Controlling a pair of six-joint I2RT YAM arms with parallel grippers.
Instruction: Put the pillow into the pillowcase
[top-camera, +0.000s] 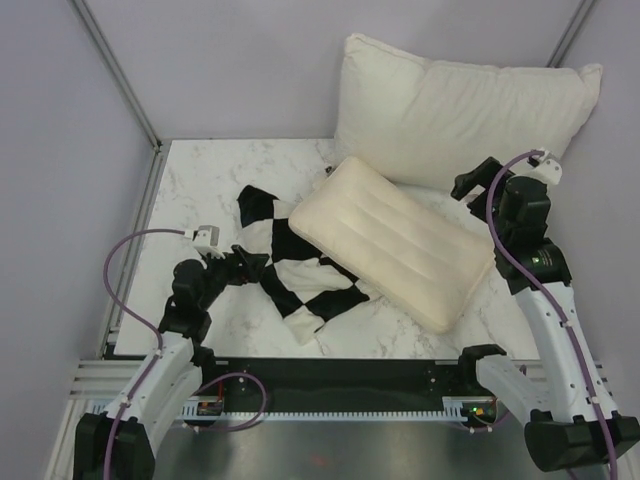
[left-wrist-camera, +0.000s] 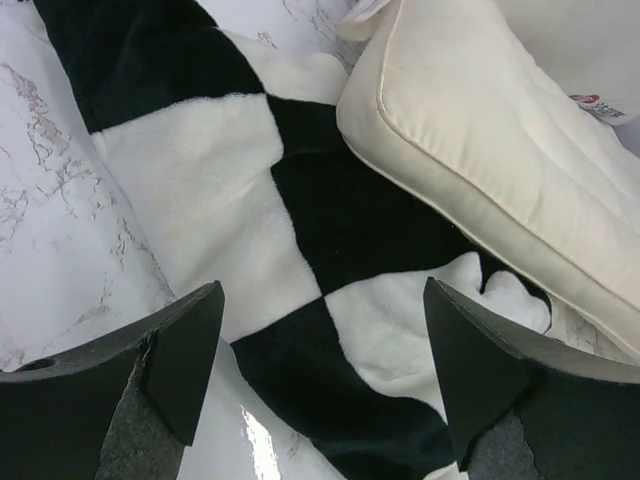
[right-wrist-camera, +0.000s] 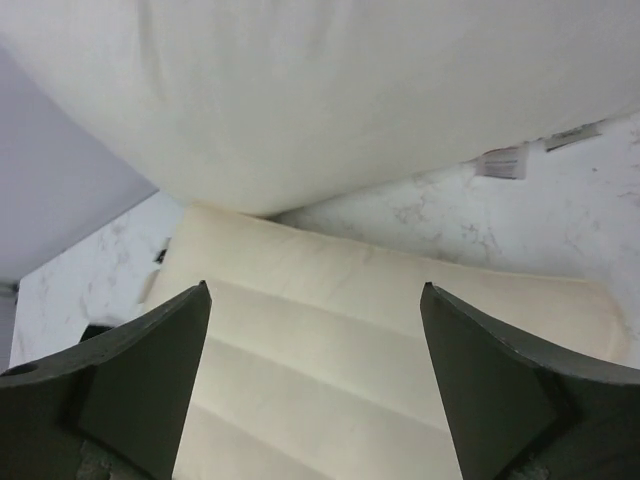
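Observation:
The cream pillow (top-camera: 395, 240) lies flat at the table's middle, its left end resting on the black-and-white checkered pillowcase (top-camera: 290, 275), which lies crumpled beneath and to its left. My left gripper (top-camera: 247, 265) is open and empty at the pillowcase's left edge. In the left wrist view the left gripper (left-wrist-camera: 322, 290) hangs just above the pillowcase (left-wrist-camera: 300, 220), with the pillow (left-wrist-camera: 500, 160) at the upper right. My right gripper (top-camera: 470, 185) is open and empty by the pillow's far right corner. In the right wrist view the right gripper (right-wrist-camera: 315, 290) hovers over the pillow (right-wrist-camera: 330, 350).
A larger, puffy white pillow (top-camera: 460, 105) leans against the back wall, right behind the cream one; it fills the top of the right wrist view (right-wrist-camera: 350, 90). The marble table (top-camera: 200, 190) has a metal rail along its left edge and grey walls around.

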